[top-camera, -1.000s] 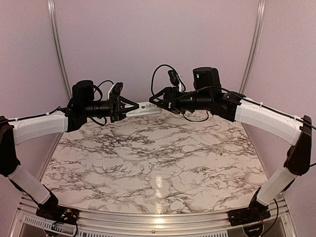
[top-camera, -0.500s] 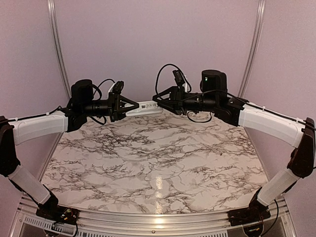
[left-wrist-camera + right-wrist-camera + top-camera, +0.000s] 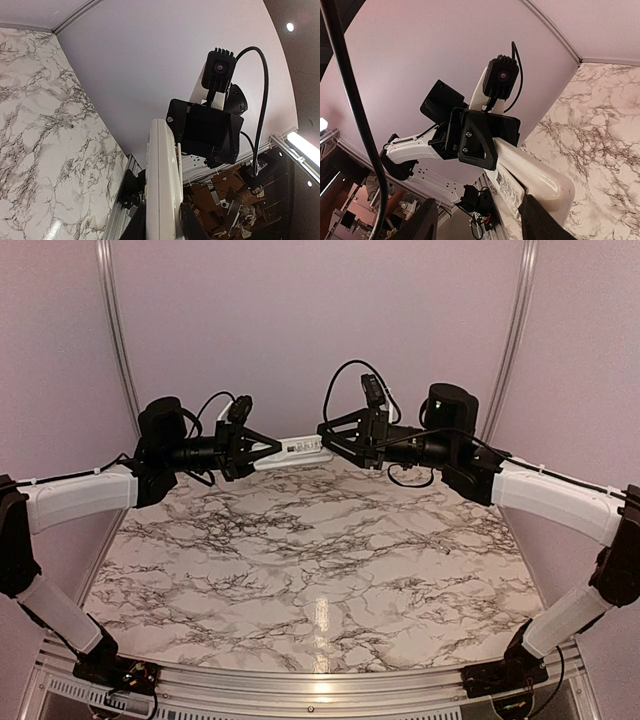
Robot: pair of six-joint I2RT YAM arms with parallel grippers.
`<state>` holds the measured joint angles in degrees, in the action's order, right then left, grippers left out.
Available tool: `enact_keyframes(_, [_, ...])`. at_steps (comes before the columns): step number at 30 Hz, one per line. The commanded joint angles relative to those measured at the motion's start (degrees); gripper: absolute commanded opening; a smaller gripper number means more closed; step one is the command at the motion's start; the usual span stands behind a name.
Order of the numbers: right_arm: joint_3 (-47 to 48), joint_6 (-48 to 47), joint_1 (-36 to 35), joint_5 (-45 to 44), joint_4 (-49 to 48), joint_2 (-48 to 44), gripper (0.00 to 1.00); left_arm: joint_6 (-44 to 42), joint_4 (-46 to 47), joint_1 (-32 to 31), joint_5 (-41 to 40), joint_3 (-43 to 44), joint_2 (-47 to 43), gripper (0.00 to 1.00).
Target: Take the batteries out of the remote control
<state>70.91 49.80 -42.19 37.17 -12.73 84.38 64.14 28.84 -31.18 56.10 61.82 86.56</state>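
Rightward goes the right arm's shoulder end while its wrist rolls over, and the right claw [image 3: 330,444] comes in at the free end of the remote [image 3: 297,448]. That remote has lifted a touch and is held level in the air over the far edge of the bench [image 3: 320,570], well clear of the marble.

We see the left claw [image 3: 262,450] closed down on the remote's left end, fingers pinching the two broad faces. The right claw stands about half open, its fingers spread wider than the bar. From its own wrist view the rounded end sits close by one finger, and we cannot tell whether it touches. Nothing is clamped there.

We judge the remote light and stiff: a hard, smooth plastic bar that will not bend but could slide or twist in a narrow pinch. One end-grip leaves a long lever, so any push at the free end wants to swing it. The best hold is across the long edges, clear of the battery bay. We see dark print on one face. The bay is out of sight, and so are the batteries. Once out, we expect them to be small, slick and quick to roll, so they should come out low over the bench.
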Motion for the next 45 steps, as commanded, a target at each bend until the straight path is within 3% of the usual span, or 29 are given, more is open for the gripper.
enact_keyframes(1, [-2.1,1.78,-1.22,3.52,5.02,2.98,0.55,0.63,11.85,-2.75,3.05,3.29,-0.46,0.0])
enact_keyframes(7, [-1.59,1.03,-1.22,3.18,6.78,3.0,0.57,0.44,11.67,-2.75,2.92,3.39,-0.41,0.0])
enact_keyframes(11, [0.51,-2.03,-0.85,1.36,12.13,2.11,0.64,-0.5,10.56,-2.66,2.16,3.31,-0.65,0.0])
enact_keyframes(18, [4.5,-6.16,0.31,-0.37,21.33,0.6,0.67,-1.46,9.22,-2.61,1.65,3.54,-0.22,0.0])
enact_keyframes(26, [6.5,-8.58,0.29,-1.78,25.09,-0.09,0.73,-1.93,8.26,-2.57,1.32,4.33,0.79,0.0])
enact_keyframes(37, [5.89,-7.61,1.02,0.87,21.34,-2.58,0.79,-4.44,5.17,-2.57,1.23,4.95,1.74,0.0])
enact_keyframes(45, [5.66,-8.79,2.78,0.25,24.03,-5.3,0.84,-5.29,4.17,-2.51,1.06,5.25,2.33,0.0])
